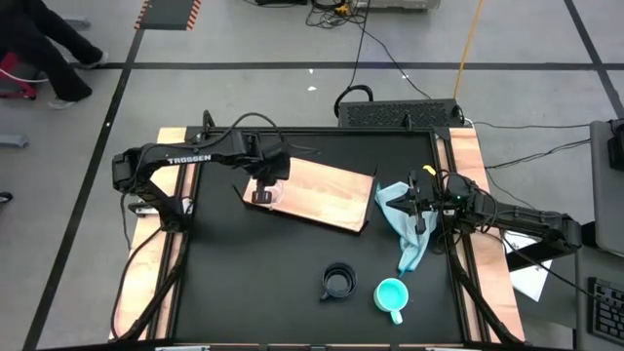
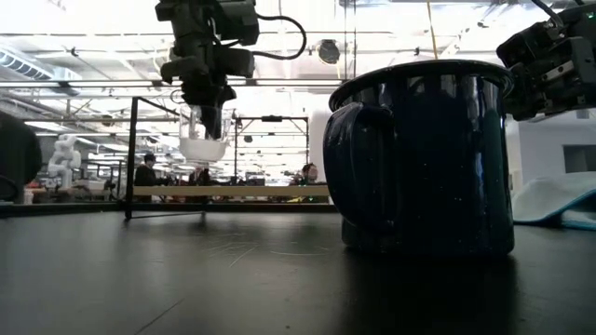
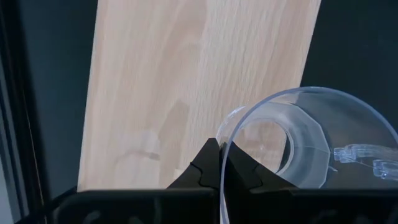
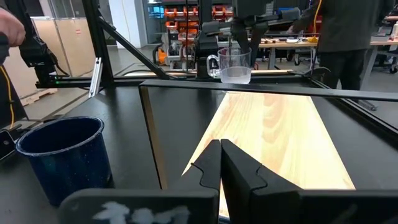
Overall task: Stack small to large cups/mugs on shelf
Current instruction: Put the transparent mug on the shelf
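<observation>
Right now the left gripper [image 3: 221,163] pinches the rim of the clear glass cup [image 2: 202,138], fingers closed on the wall, holding it upright just above the wooden shelf board [image 1: 317,197] at its left end. Farther out, the navy blue enamel mug [image 1: 338,282] and the turquoise mug [image 1: 391,294] stand on the black tabletop [image 1: 253,273], well apart from it. The right gripper [image 4: 222,152], fingers together, sits beyond over the pale blue cloth [image 1: 405,226].
</observation>
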`<control>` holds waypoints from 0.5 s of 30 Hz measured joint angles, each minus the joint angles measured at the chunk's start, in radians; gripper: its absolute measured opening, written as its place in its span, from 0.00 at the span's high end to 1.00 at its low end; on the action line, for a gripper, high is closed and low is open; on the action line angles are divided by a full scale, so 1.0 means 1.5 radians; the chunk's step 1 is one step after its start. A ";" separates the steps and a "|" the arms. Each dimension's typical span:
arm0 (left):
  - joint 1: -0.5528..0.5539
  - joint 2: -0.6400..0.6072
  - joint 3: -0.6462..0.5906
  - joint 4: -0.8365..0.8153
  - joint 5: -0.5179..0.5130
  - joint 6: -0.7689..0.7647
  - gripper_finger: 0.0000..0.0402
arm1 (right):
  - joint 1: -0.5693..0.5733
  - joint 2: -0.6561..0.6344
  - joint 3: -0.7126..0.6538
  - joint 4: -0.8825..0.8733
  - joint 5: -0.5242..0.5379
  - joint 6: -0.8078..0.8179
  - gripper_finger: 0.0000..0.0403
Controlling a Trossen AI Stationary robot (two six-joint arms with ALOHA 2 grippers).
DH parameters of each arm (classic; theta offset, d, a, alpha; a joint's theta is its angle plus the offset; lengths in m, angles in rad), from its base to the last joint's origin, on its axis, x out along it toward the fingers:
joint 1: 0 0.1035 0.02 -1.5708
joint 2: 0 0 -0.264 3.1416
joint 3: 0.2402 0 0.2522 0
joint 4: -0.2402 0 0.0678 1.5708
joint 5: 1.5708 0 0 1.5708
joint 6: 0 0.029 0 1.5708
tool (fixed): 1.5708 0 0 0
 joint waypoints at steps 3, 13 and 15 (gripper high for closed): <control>0.009 0.000 -0.005 0.022 0.012 -0.011 1.00 | 0.000 0.000 0.000 0.000 0.000 0.000 1.00; 0.030 0.000 -0.007 0.034 0.038 -0.022 1.00 | 0.000 0.000 0.000 0.000 0.000 0.005 1.00; 0.032 0.000 -0.007 0.035 0.039 -0.028 1.00 | 0.000 0.000 0.000 0.000 0.000 0.005 1.00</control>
